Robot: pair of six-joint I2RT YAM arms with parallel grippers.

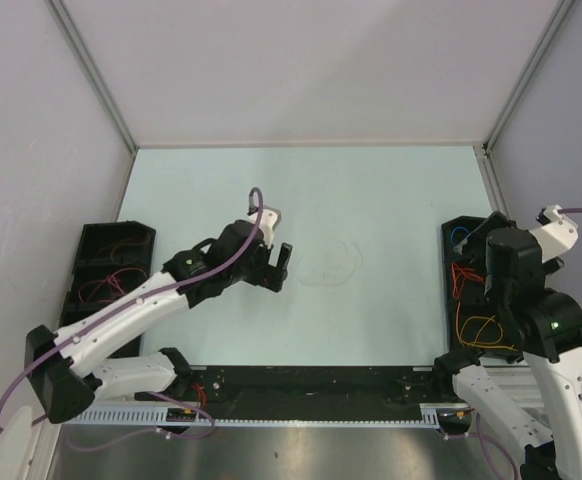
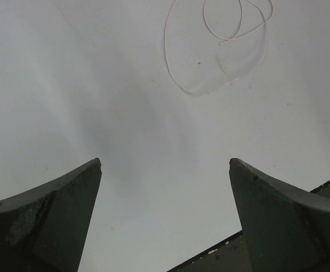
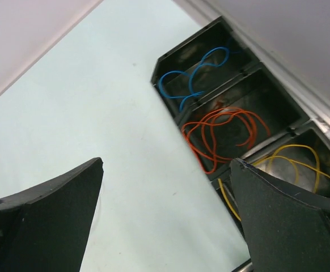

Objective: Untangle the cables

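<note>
Only loose one I can spot is a pale cable [image 1: 329,272], looped on the bench [image 1: 391,200] just ahead of the left tool [image 1: 279,262], which is wide open and empty. The right tool [image 3: 168,161] is wide too, over the tray [image 3: 173,54] of sorted cables [image 3: 213,127]. Looks feather-light and springy, so I'd pinch one flat strand at the loop's near edge.

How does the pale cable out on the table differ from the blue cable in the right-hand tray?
The pale cable is whitish and barely stands out, while the blue cable is vivid. The pale cable lies loose on the bare table, while the blue cable sits alone in the tray's far compartment. Both are thin and curled into loops.
</note>
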